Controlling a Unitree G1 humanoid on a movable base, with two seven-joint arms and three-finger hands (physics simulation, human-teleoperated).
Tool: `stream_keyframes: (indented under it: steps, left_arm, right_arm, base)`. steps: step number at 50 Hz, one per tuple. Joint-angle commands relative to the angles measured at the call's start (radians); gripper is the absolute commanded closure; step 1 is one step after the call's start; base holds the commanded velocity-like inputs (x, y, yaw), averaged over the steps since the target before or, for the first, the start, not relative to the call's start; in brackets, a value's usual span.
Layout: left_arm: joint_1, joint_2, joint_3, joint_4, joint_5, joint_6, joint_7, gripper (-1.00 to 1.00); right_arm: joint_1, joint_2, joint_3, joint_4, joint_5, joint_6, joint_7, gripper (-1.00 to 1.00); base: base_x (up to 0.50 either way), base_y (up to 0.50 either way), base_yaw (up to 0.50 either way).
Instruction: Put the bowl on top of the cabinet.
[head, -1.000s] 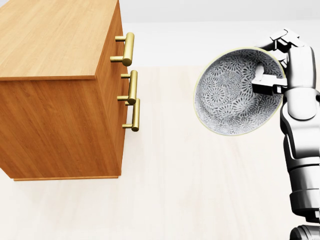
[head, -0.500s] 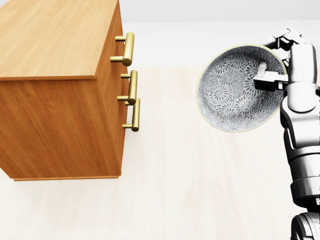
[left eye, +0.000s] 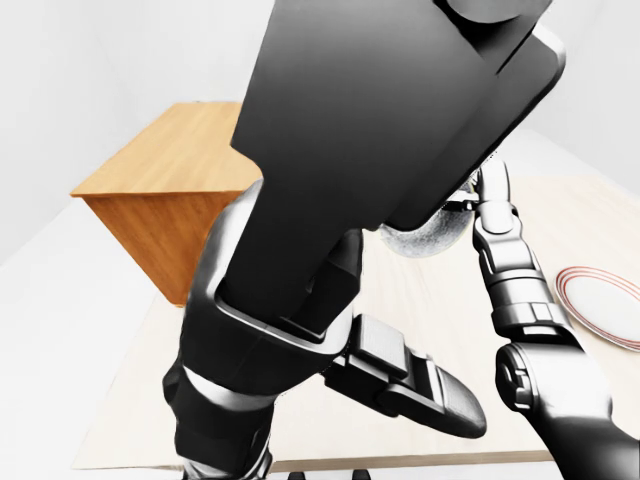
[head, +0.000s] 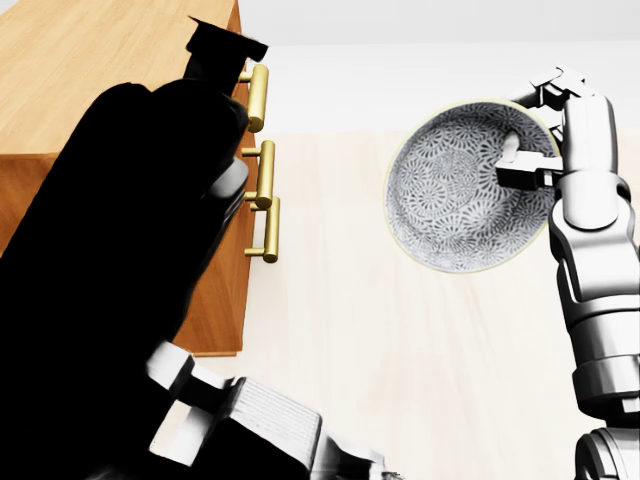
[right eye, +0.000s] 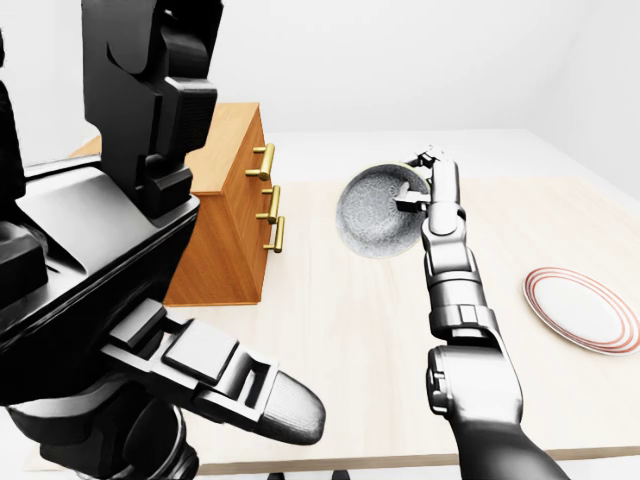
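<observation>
The bowl (head: 455, 195), grey-patterned inside with a pale rim, is tilted on its side in the air, right of the cabinet and apart from it. My right hand (head: 530, 122) is shut on its right rim, thumb inside and fingers (head: 552, 85) behind. The wooden cabinet (right eye: 225, 235), with brass handles (head: 262, 172), stands at the left; its flat top (head: 60, 70) lies above and left of the bowl. My left arm (head: 130, 250) rises as a black shape across the cabinet's side. Its hand's fingers can be made out.
A white plate (right eye: 583, 310) with red rings lies on the pale table (right eye: 350, 330) at the right in the right-eye view. The left arm (left eye: 380, 130) fills about a third of the left-eye view. White walls stand behind the cabinet.
My left arm has swung up into the head view and now hides much of the cabinet. The bowl, still held by the right hand, has shifted slightly left.
</observation>
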Motion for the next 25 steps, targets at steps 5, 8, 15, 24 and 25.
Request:
stream_keyframes:
  steps: [5, 8, 15, 24, 25]
  left_arm:
    - [0.036, -0.198, -0.039, 0.155, 0.306, 0.000, -0.235, -0.98]
    - [0.053, -0.204, -0.041, 0.189, 0.317, 0.000, -0.243, -0.98]
    - [0.028, -0.216, 0.004, 0.329, 0.295, 0.000, -0.242, -0.98]
    - [-0.087, -0.212, 0.054, 0.503, 0.290, 0.000, -0.252, -0.98]
    - [-0.087, -0.213, 0.054, 0.507, 0.292, 0.000, -0.253, -0.98]
  right_arm:
    - [-0.006, 0.002, -0.010, -0.025, 0.027, 0.000, -0.017, 1.00]
    - [-0.001, 0.003, -0.010, -0.026, 0.027, 0.000, -0.016, 1.00]
    - [0.008, 0.005, -0.012, -0.046, 0.031, 0.000, -0.011, 1.00]
    - [-0.001, -0.003, -0.014, -0.011, 0.037, 0.000, -0.010, 1.00]
    - [0.000, -0.003, -0.013, -0.008, 0.036, 0.000, -0.010, 1.00]
  base:
    - [0.00, 0.00, 0.00]
    - [0.00, 0.00, 0.00]
    - [0.00, 0.00, 0.00]
    - [0.00, 0.00, 0.00]
    - [0.00, 0.00, 0.00]
